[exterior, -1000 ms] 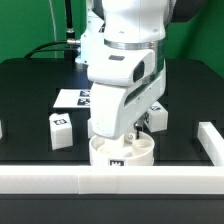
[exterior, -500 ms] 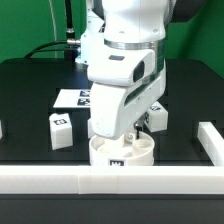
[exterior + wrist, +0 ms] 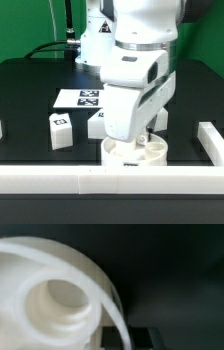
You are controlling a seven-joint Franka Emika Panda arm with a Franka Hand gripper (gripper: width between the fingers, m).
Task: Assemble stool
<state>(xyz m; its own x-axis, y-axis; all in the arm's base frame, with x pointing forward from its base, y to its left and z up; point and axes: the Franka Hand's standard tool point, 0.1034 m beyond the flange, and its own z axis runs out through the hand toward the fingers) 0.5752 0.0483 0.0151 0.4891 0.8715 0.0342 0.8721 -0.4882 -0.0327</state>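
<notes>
Jaws: down on the seat (image 3: 135,153), closed on its rim wall. In the exterior view a dark finger shows beside my own wrist housing.
Wrist view: the seat (image 3: 55,297) fills the left half of the frame, out of focus, with its round hollow showing. One dark pad (image 3: 143,338) sits right against the curved wall.
Seat: lower centre of the exterior frame, flat on the black surface (image 3: 30,90) and just behind the front rail (image 3: 60,180). It has shifted toward the exterior view's right along with me.
First leg (image 3: 60,131): lower left of the frame, standing alone with its tag on top, well apart from the seat.
Second leg (image 3: 97,122): centre of the frame, half hidden behind my arm, just beyond the seat.
Third leg (image 3: 161,118): right of centre, mostly covered by my arm. I cannot tell whether it touches the seat.
Marker board (image 3: 78,98): flat on the surface, left of centre, behind the first two legs.
Side rail (image 3: 210,141): at the right edge of the frame, meeting the front rail at the corner.
</notes>
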